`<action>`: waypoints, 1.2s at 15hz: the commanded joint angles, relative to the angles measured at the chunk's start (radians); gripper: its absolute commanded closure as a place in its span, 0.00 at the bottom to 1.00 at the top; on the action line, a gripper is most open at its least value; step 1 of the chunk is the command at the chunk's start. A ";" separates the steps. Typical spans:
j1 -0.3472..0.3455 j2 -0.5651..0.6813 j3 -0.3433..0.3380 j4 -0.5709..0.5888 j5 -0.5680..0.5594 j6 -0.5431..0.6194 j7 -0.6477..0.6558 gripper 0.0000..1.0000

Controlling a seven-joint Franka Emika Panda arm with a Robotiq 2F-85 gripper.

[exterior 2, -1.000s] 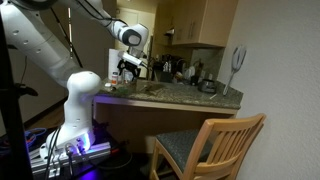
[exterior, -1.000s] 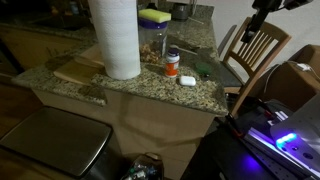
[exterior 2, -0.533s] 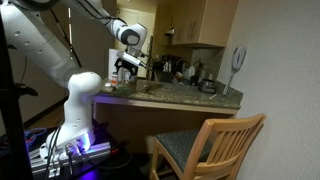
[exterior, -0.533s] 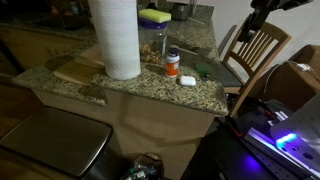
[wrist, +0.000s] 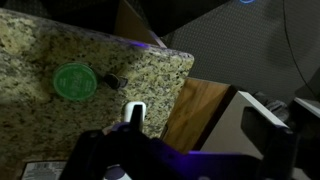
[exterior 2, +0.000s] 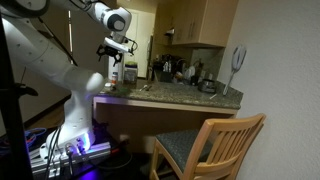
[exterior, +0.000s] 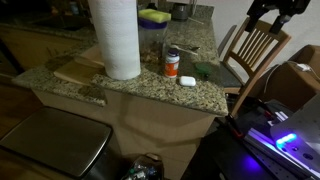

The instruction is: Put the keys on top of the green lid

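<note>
Hand (exterior 2: 115, 47) up high, folks. The black two-fingered hand hangs well above the speckled granite table (exterior: 150, 88), out past its corner on the side of the slatted wooden chair (exterior: 255, 50). The white arm (exterior 2: 40, 45) arches up and over, with the wrist tipped so its camera looks back down at the table corner. Are the fingers wide or pinched? Wide: in the first exterior view they stand spread apart, though the wrist view shows only a shadowy bulk at the bottom.

Now the target. The small flat dark green round lid (wrist: 75, 82) lies flat near that table corner, close to the orange pill bottle (exterior: 172, 63) and well apart from the tall white paper towel roll (exterior: 115, 38). Its top is bare, so the placing is not yet done.

And the keys? I can't pick them out for certain. A small dark object (wrist: 112, 80) sits on the granite just beside the lid and may be them, but it's too small to call.

My read is that we're still at the reaching stage, before any grasp. Next, the hand needs a long descent inward over the corner. The keys must be picked up first. Then the hand should centre squarely over the lid before letting go.
</note>
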 commanded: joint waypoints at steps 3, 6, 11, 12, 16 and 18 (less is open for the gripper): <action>0.043 0.024 0.239 -0.084 -0.074 0.250 0.019 0.00; 0.029 0.121 0.324 -0.118 -0.190 0.417 0.120 0.00; 0.078 0.203 0.271 -0.124 -0.268 0.453 0.246 0.00; 0.076 0.238 0.260 -0.121 -0.264 0.459 0.247 0.00; 0.074 0.315 0.246 -0.107 -0.253 0.474 0.243 0.00; 0.094 0.358 0.252 -0.110 -0.238 0.513 0.244 0.00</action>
